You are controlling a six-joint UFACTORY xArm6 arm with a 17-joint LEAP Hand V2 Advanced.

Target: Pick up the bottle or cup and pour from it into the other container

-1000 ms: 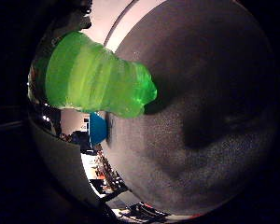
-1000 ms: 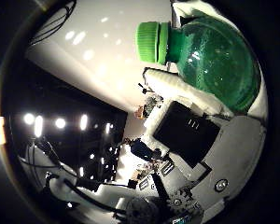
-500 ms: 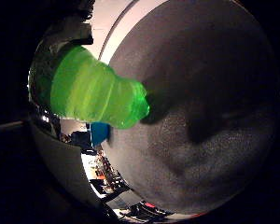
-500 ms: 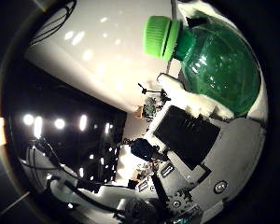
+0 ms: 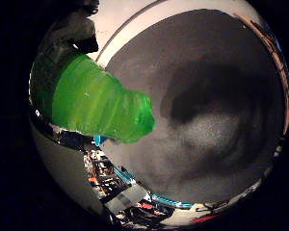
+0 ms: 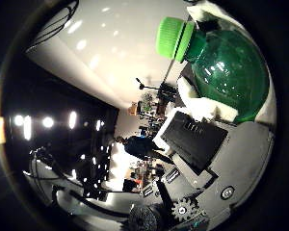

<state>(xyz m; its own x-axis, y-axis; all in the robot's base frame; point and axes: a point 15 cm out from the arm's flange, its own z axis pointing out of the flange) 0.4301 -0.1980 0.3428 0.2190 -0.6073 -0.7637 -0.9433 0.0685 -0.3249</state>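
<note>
In the right thumb side palm view, a green bottle (image 6: 226, 67) with a green cap (image 6: 173, 37) lies close against the palm. My hand's white and black fingers (image 6: 197, 106) curl round the bottle's body. In the right little finger side palm view, the bottle's translucent green lower part (image 5: 96, 101) fills one side, held above a dark grey table top (image 5: 202, 106). The bottle casts a shadow on the table.
The grey table's pale rim (image 5: 116, 38) curves past the bottle. Beyond the table edge lies room clutter, including a blue object (image 5: 98, 141). The thumb side view shows a white ceiling or wall (image 6: 96, 48) and a dark room with lights (image 6: 48, 122).
The whole picture has shifted in both views, so the hand has moved with the bottle. More of the grey table now shows, and the bottle's shadow on it has shifted.
</note>
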